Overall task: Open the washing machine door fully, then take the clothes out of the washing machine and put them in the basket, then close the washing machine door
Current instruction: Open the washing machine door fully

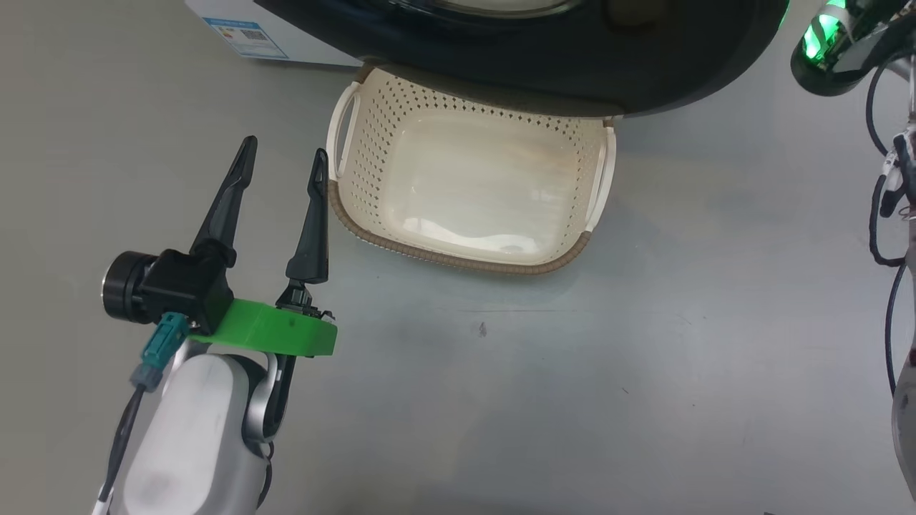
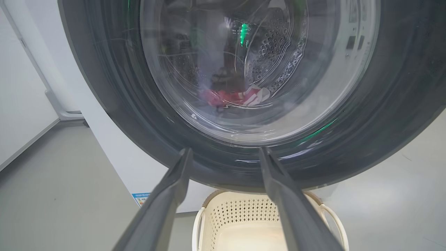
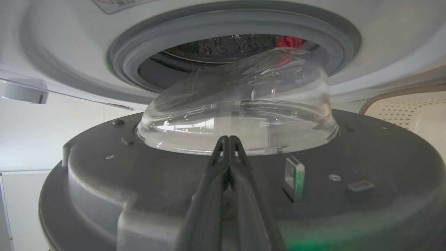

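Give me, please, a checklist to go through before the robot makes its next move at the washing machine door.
1. Door fully open: not ok; it is only partly open and overhangs the far edge of the basket.
2. Right pincer shut, at the door's inner side: ok.
3. Right pincer touching the door: cannot tell.
4. Left pincer open and empty: ok.
5. Basket empty and upright: ok.
6. Clothes inside the washing machine: ok; red cloth shows.
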`<state>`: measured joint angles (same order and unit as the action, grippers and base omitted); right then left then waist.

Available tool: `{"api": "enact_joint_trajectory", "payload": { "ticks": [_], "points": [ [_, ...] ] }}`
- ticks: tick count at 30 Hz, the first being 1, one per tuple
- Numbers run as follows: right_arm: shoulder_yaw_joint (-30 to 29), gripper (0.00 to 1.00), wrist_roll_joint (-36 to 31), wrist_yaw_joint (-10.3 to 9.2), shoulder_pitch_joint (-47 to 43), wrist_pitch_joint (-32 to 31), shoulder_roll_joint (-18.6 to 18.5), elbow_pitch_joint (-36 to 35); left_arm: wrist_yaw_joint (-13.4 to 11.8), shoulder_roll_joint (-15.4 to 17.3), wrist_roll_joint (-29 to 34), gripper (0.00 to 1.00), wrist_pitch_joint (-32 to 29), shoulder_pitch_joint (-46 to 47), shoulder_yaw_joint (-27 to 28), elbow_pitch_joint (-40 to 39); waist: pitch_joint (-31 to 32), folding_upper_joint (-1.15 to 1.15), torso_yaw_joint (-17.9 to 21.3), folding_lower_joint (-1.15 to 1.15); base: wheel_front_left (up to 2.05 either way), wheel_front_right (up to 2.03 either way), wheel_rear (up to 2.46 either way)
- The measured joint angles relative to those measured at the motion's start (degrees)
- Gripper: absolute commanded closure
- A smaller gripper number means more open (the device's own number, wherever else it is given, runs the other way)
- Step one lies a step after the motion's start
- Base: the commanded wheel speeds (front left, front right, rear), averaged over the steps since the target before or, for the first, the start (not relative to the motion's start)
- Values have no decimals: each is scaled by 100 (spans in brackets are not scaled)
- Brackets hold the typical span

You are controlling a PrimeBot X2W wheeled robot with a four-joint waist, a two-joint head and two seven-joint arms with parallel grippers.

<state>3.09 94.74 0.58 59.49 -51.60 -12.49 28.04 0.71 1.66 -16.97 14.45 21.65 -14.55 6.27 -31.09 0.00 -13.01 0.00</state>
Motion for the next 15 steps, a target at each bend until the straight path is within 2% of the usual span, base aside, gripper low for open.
{"api": "enact_joint_trajectory", "payload": {
  "ticks": [15],
  "points": [
    [299,100,189,254,-717,-557,267,-57,0,0,92,0,0,-155,-3,158,377,0,161,0,0,0,0]
  ]
}}
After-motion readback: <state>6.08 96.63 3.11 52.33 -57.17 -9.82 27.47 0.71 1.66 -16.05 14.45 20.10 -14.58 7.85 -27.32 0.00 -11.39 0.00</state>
